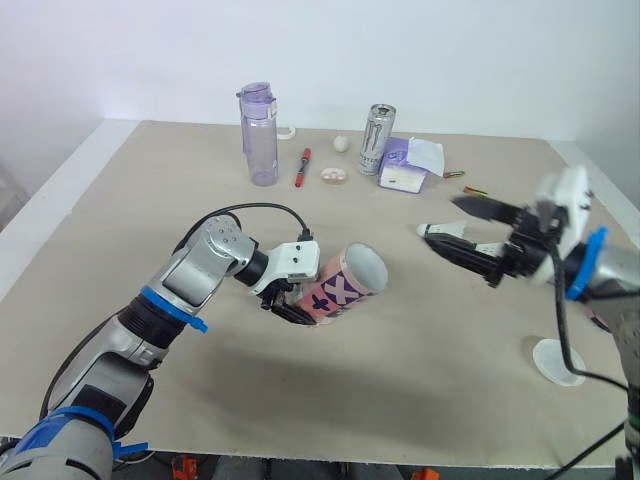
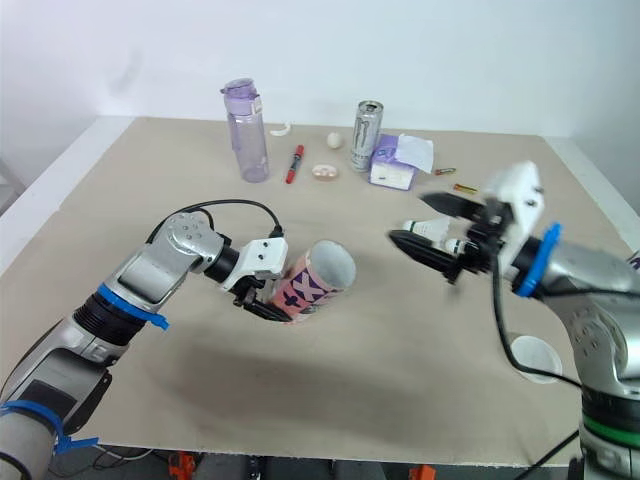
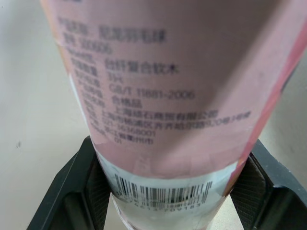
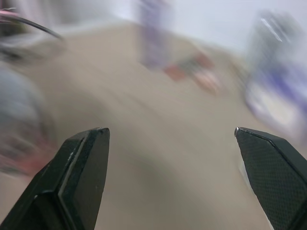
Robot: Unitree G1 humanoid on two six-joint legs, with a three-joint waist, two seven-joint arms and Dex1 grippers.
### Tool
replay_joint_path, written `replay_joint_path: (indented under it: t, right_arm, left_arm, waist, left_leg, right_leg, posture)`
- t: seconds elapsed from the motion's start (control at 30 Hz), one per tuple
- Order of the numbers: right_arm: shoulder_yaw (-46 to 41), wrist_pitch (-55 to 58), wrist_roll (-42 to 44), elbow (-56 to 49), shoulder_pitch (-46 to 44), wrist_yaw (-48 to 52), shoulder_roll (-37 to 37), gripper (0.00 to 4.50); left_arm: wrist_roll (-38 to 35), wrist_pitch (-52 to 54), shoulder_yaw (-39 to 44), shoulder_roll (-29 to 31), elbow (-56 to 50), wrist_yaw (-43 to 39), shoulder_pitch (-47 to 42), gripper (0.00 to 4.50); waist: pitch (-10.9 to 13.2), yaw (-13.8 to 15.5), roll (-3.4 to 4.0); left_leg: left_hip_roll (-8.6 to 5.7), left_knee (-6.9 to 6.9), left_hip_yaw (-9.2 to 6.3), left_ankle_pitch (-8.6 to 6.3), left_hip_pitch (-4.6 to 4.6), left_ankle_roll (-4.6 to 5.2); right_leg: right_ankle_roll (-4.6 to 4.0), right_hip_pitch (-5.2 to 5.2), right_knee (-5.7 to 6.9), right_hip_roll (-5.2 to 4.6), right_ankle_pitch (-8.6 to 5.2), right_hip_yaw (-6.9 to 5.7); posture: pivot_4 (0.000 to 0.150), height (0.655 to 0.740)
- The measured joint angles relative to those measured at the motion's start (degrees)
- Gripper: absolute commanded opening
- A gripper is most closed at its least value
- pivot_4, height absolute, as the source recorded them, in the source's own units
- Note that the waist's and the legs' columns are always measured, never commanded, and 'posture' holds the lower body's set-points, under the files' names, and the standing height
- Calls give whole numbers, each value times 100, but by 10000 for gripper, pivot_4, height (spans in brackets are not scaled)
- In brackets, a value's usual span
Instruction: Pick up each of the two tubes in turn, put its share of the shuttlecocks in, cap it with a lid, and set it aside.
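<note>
**Tube held at a slant in the left gripper, mouth open to the right**

On my head view the left gripper (image 1: 295, 305) is clenched around the pink tube (image 1: 350, 280), just left of the frame's middle. It grips near the tube's lower end; the wrist view shows one black finger pressed on either side of the printed wall, by the barcode. The tube's long axis runs from lower left to upper right of the frame, tilted rather than upright or flat. Its open mouth is the higher end and faces right, toward the other arm. I see no lid on it, and I cannot tell what, if anything, is inside.

The right gripper (image 1: 443, 218) hangs at the right of the frame, well apart from the tube. Its fingers are spread wide with nothing between them and point left toward the tube's mouth. A small white piece sits close by its lower finger; it looks like a shuttlecock.

A round white lid (image 1: 557, 360) lies flat on the counter (image 1: 400, 400) at the lower right. Along the counter's far edge stand a purple bottle (image 1: 258, 135) and a can (image 1: 377, 140), with a red pen (image 1: 302, 167) between them.
</note>
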Motion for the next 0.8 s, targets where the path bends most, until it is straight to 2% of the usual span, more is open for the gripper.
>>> replay_joint_path:
  t: [0.33,0.43,0.7,0.8]
  right_arm:
    - [-38,-700,-897,1491,-48,-398,57,44538]
    - [253,-1013,-1190,2237,-449,-176,27,44538]
    - [407,-1281,-1382,2922,-764,51,8,44538]
    - [589,-1469,-1533,3496,-989,230,-43,44538]
  left_arm:
    - [81,-1,-49,30,-146,45,1,29449]
    - [96,72,-55,49,-215,50,20,29449]
    - [97,110,-55,83,-314,58,49,29449]
    - [97,121,-52,117,-385,64,82,29449]
  waist:
    - [2,-8,5]
    - [2,-9,7]
    - [2,-16,8]
    - [2,-24,8]
  left_leg:
    - [-1,3,5,8,2,12]
    - [-2,1,2,7,0,12]
    - [-5,-1,4,7,0,13]
    - [-4,-3,3,7,2,13]
  right_leg:
    - [11,-1,0,1,6,5]
    - [11,-1,-1,3,4,6]
    - [12,-1,-1,1,4,9]
    - [11,-1,-1,3,4,8]
  posture:
    - [1500,7400]
    - [1500,7400]
    - [1500,7400]
    - [1500,7400]
